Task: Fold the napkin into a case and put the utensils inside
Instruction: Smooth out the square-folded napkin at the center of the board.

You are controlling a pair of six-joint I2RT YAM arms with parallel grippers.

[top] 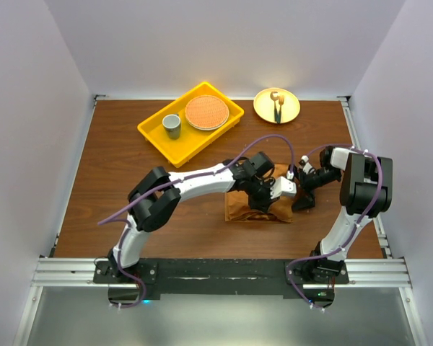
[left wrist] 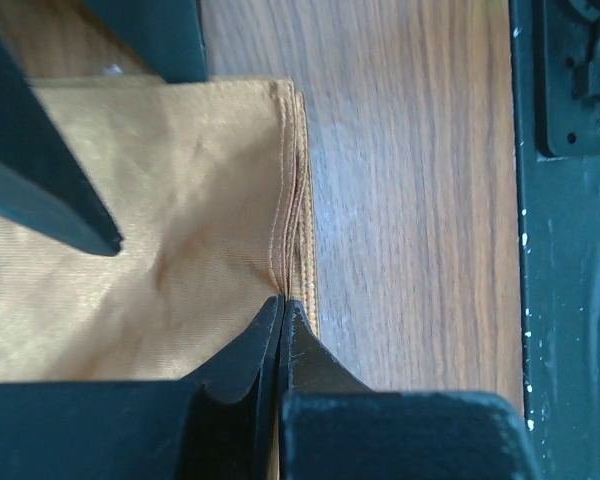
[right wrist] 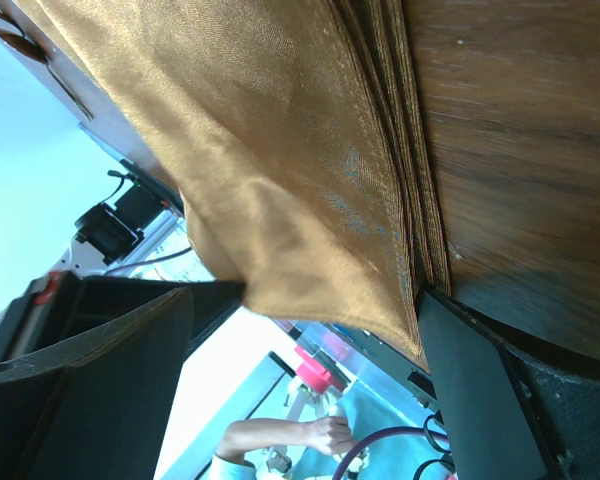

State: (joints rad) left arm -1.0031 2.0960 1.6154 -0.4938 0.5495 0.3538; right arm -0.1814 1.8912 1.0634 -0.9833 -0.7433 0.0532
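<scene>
**Left claw pinches napkin, right claw gapes beside it**

The folded napkin (top: 238, 210) lies mid-table (top: 130, 166), half hidden from above by the left arm. The left claw (left wrist: 280, 308) is clamped on its hemmed edge. The right claw (top: 302, 198) stands wide apart around its corner. Behind are a yellow tray (top: 153, 134) with a cup (top: 172, 125), and a yellow plate (top: 293, 108) bearing a dark-handled utensil (top: 277, 109).

Rust-brown napkin (top: 239, 210), folded into a flat, multi-layered rectangle, lying near the centre of the wooden table (top: 130, 180); stitched hems stacked along one edge.
</scene>
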